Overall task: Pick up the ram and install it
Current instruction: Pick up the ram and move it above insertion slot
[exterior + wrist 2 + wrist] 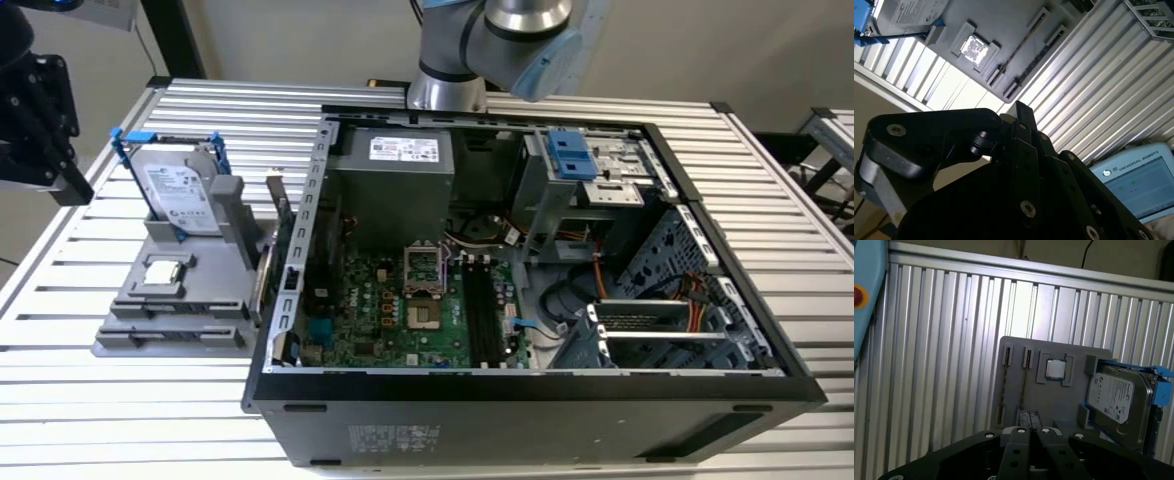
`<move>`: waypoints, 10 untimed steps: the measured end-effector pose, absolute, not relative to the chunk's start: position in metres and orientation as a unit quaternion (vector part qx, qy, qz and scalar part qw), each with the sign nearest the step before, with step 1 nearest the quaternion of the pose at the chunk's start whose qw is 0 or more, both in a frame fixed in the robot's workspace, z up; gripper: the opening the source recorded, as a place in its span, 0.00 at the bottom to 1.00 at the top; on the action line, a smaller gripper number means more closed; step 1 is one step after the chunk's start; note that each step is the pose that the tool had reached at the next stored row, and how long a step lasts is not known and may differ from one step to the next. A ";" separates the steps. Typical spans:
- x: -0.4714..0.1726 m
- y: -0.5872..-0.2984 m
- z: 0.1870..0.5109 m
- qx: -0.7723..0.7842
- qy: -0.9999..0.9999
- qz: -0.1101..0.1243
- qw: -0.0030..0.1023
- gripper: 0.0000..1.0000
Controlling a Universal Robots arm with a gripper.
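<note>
Above tray, gripper [1030,431]: fingers look pressed together, empty.
Ram [1024,385]: on edge in tray [1054,402] slots, near cpu [1055,369].
Axis: runs straight away from fingertips.
Gap: well apart, ram ahead.
Tray side: exterior view's left of case [534,400].

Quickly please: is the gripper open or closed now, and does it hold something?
Gripper: closed, holding nothing; the ram stands in the grey holder.
</note>
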State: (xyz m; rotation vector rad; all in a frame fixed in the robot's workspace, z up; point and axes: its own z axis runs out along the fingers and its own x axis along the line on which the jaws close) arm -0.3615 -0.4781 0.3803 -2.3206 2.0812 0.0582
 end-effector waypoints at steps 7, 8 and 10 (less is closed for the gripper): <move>-0.362 -0.478 0.380 -0.743 0.669 0.019 0.012 0.00; -0.362 -0.478 0.380 -0.743 0.669 0.019 0.012 0.00; -0.362 -0.478 0.380 -0.743 0.669 0.019 0.012 0.00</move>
